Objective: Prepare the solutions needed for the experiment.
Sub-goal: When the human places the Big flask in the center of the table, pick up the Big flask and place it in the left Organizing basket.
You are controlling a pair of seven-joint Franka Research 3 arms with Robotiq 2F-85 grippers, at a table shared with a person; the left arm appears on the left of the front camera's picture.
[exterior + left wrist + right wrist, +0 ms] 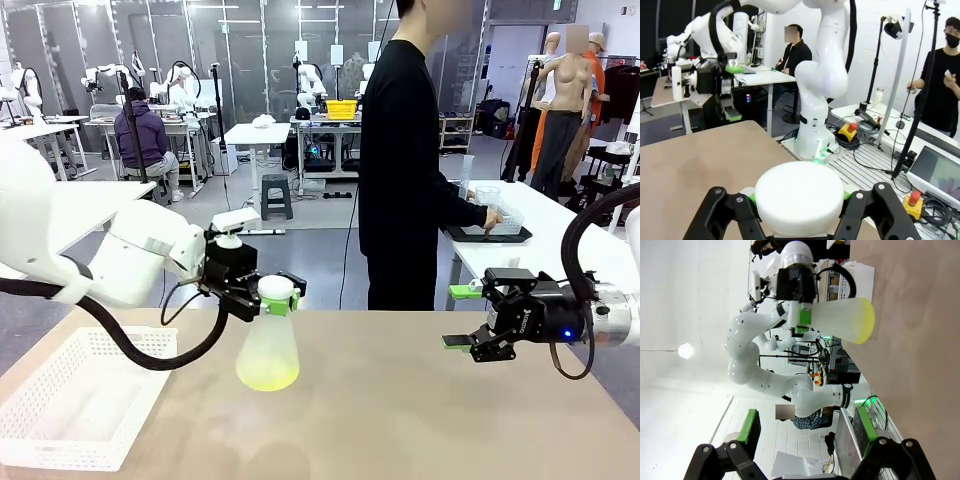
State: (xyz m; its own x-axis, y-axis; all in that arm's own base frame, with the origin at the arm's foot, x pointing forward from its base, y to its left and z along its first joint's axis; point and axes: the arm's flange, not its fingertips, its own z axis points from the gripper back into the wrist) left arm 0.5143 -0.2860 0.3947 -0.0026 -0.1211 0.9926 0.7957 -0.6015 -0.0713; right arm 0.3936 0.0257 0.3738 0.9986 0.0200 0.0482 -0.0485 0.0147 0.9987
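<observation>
Above mid-table the left gripper [268, 297] pinches the capped flask [268, 355] of solution [267, 378], right gripper [478, 318] spread; next likely carrying it toward the white basket.

— The flask [268, 348]?
— Frosted, yellow-green liquid [267, 376] at the bottom, white cap [799, 197].
— The left gripper [262, 291] holding it?
— Black, green pads; basket [75, 398] beside looks white, probably perforated.

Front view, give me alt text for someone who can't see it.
The left gripper holds a frosted flask by its neck above the table, with yellow-green solution pooled at the bottom. The right gripper hangs open at the right, a white basket sits at the left, and a person stands beyond the table.
</observation>
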